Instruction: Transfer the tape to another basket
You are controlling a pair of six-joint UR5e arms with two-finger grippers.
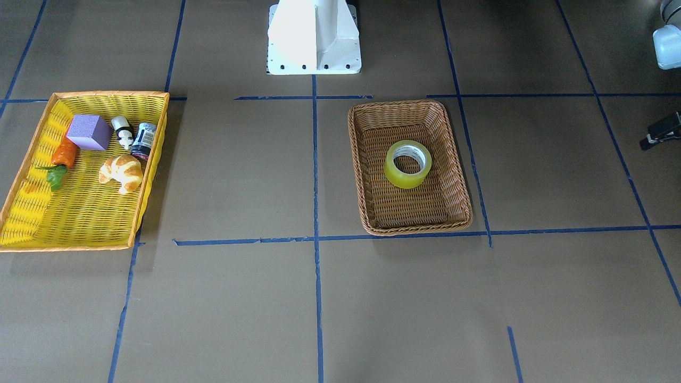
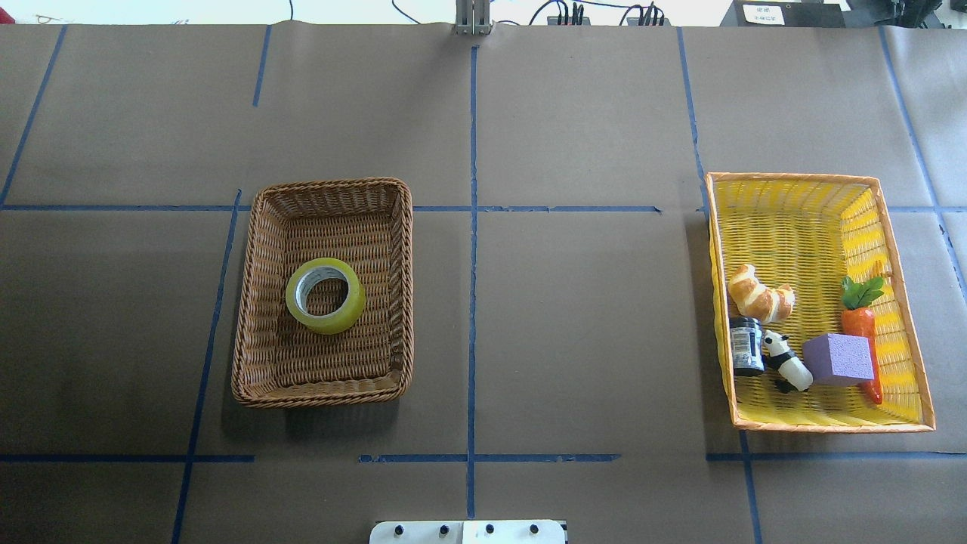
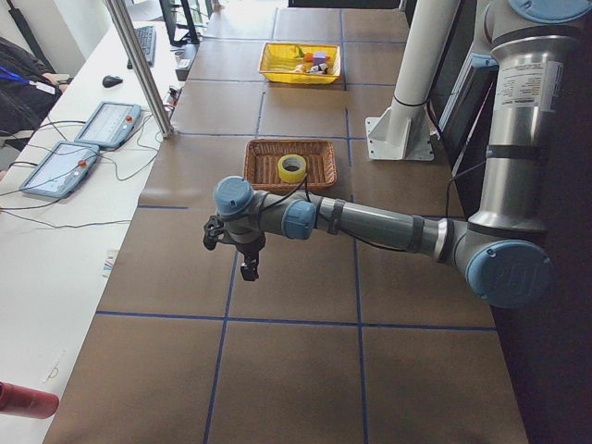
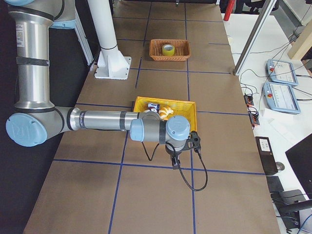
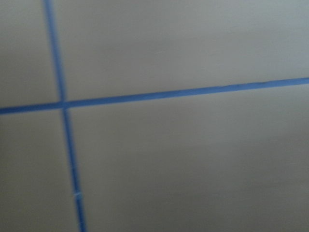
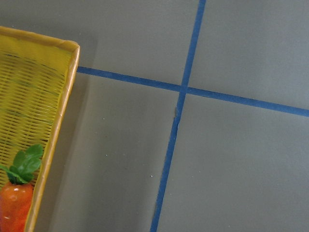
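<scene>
Nearest in the exterior left view, the left end effector (image 3: 248, 270) hangs over bare brown surface (image 3: 296, 370) crossed by blue lines (image 3: 277, 321). I cannot tell whether its fingers are spread or pressed together, and its wrist camera shows only blurred surface and lines. The tape (image 3: 292, 168) is at about 1 o'clock from it in that view, well apart. It lies flat with its hole up near the middle of the basket (image 3: 261, 148), touching none of the woven walls. Farther along stands the yellow tray (image 3: 277, 78), which holds a carrot (image 6: 14, 208), a croissant (image 2: 759, 293), a purple block (image 2: 837, 359), a panda figure (image 2: 786, 364) and a small jar (image 2: 746, 346). The right end effector (image 4: 174, 164) hangs beyond the tray, near its outer wall, and its state cannot be told either. In the exterior right view the tape is at 12 o'clock from it, well apart, with the tray between them.
</scene>
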